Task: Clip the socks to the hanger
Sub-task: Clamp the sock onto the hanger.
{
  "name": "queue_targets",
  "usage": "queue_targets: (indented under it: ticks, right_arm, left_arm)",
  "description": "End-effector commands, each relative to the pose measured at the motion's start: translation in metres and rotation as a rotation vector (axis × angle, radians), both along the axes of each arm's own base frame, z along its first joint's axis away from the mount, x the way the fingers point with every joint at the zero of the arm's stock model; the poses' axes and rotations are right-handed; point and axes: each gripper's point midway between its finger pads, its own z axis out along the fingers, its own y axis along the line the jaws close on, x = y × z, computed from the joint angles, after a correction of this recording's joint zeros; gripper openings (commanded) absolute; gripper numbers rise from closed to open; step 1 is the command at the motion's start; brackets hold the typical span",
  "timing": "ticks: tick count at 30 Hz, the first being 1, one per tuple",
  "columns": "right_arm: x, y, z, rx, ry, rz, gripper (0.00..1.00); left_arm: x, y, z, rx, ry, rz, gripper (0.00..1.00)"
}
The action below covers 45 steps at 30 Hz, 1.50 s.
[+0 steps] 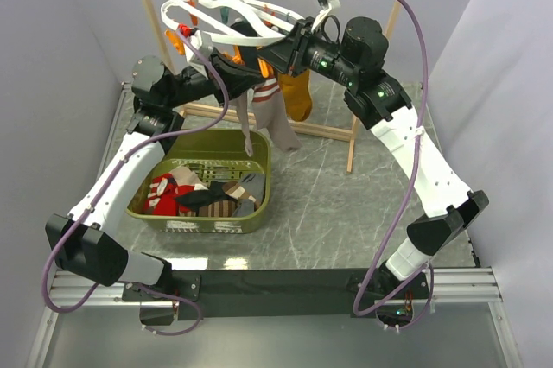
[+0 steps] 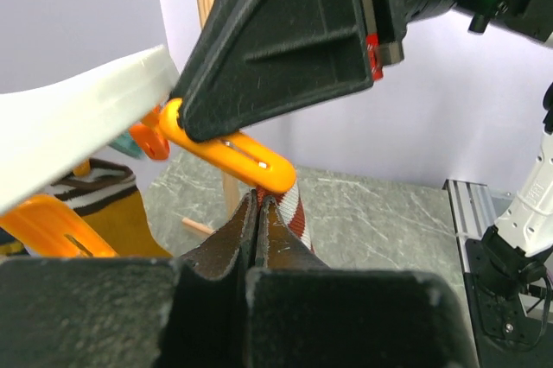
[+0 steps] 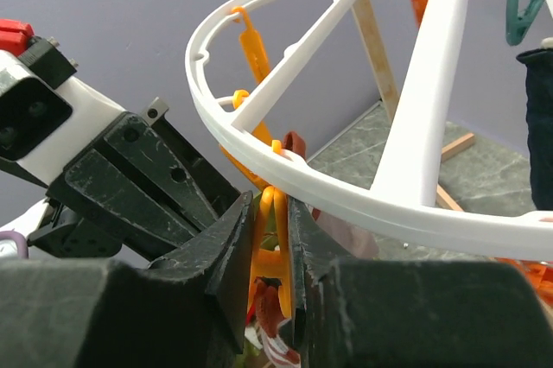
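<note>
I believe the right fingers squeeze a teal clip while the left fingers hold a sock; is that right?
No: the right wrist view shows the clip between the right fingers is orange, not teal; the left fingers do hold the sock.

Smooth, glossy white plastic on the hanger (image 3: pixel 346 198); same gloss on the orange clip (image 2: pixel 229 150). Ribbed knit cloth on the sock (image 2: pixel 295 209). Matt, grainy black plastic on the right hand (image 3: pixel 270 202). Bare wood on the rack (image 1: pixel 380 66) at twelve o'clock. Glossy, veined stone look on the surface (image 1: pixel 346 204).
</note>
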Motion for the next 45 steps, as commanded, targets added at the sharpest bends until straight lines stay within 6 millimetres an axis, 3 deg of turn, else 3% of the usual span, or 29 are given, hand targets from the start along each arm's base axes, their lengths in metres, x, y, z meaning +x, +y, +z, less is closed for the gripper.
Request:
queue_targets:
  ticks: [1, 21, 24, 25, 27, 28, 31, 40, 45]
  right_arm:
    - [-0.014, -0.003, 0.024, 0.035, -0.104, 0.036, 0.02]
    - [-0.023, -0.005, 0.021, 0.056, -0.178, 0.053, 0.0]
    - [-0.022, -0.006, 0.02, 0.054, -0.179, 0.049, 0.1]
    - [-0.022, -0.006, 0.02, 0.053, -0.18, 0.049, 0.21]
    - [-0.022, -0.005, 0.02, 0.053, -0.18, 0.051, 0.32]
    - [-0.023, -0.006, 0.021, 0.054, -0.182, 0.051, 0.44]
    - [-0.023, -0.007, 0.023, 0.049, -0.19, 0.046, 0.57]
    - [-0.019, -0.016, 0.018, 0.0, -0.17, -0.016, 0.72]
    - [-0.018, -0.027, 0.011, -0.036, -0.118, -0.067, 0.75]
  left_arm:
    - [-0.01, 0.006, 0.028, -0.047, -0.085, -0.013, 0.01]
    - [-0.019, 0.004, 0.028, -0.063, -0.051, -0.118, 0.01]
    - [-0.019, 0.004, 0.027, -0.061, -0.049, -0.119, 0.01]
    - [-0.019, 0.004, 0.028, -0.063, -0.048, -0.115, 0.0]
    - [-0.019, 0.005, 0.027, -0.063, -0.046, -0.108, 0.0]
    - [-0.018, 0.005, 0.027, -0.063, -0.045, -0.104, 0.01]
    - [-0.017, 0.005, 0.025, -0.065, -0.033, -0.089, 0.01]
    - [0.002, 0.01, 0.018, -0.066, 0.031, 0.015, 0.01]
    - [0.014, 0.014, 0.006, -0.049, 0.088, 0.088, 0.01]
